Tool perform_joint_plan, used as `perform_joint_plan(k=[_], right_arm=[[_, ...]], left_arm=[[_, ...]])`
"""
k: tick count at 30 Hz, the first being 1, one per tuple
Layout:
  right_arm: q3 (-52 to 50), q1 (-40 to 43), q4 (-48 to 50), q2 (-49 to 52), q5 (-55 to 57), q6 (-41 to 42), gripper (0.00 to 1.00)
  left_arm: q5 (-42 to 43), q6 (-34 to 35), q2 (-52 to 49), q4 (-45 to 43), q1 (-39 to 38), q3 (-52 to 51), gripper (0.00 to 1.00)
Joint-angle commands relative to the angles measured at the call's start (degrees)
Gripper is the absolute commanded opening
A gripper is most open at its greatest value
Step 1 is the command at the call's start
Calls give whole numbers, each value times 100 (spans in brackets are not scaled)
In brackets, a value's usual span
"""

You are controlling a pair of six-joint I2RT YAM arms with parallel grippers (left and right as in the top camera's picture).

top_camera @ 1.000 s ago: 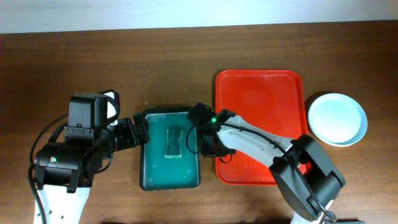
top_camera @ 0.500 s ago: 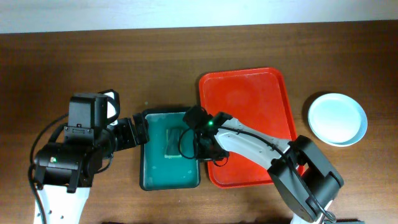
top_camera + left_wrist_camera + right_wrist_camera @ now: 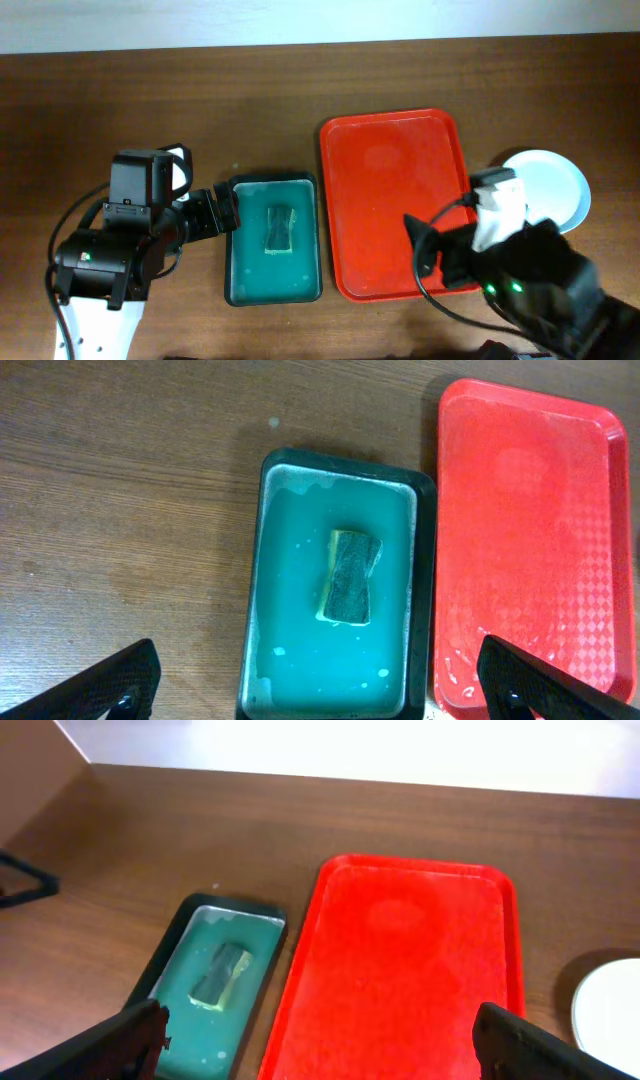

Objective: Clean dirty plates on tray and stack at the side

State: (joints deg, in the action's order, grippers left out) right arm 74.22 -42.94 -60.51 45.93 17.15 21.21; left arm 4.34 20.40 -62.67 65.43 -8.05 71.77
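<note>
The red tray [image 3: 395, 200] lies at the table's middle with nothing on it, only wet streaks [image 3: 530, 540] [image 3: 410, 960]. To its right, on the wood, rests a pale blue-white plate [image 3: 550, 185], partly hidden by my right arm and cut off at the frame's edge in the right wrist view [image 3: 612, 1005]. I cannot tell whether more plates lie under it. My right gripper [image 3: 420, 247] hangs open over the tray's near right part [image 3: 330, 1045], holding nothing. At the left end of the dark teal tray, my left gripper [image 3: 225, 212] is open and empty [image 3: 315, 695].
A dark teal tray [image 3: 273, 240] of bluish water holds a sponge [image 3: 279, 228] and almost touches the red tray's left rim. In the left wrist view the sponge [image 3: 350, 575] lies mid-tray. Bare wood runs along the far side.
My right gripper dragged the red tray left toward the teal tray, then opened, let go of the rim and drew back to the near right. The left arm stayed still.
</note>
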Motion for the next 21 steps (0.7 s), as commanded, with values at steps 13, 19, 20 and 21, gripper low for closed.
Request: perform_joint_plan(k=[13,19,20,21], right_arm=[[-2686,2778,2146,-1952,-487,-302,98],[-5445,3353,3639,-4026,-752,-297,98],[-5650,3434,3639,-4242,-752,-297,98],[-5886,3493,3644,-4531,-752,-295,98]], left_arm=[[22,-31,28,0,24,70,99],[22,-31,28,0,24,70,99],[22,-31,28,0,24,70,100],[22,-31,28,0,24,70,99]])
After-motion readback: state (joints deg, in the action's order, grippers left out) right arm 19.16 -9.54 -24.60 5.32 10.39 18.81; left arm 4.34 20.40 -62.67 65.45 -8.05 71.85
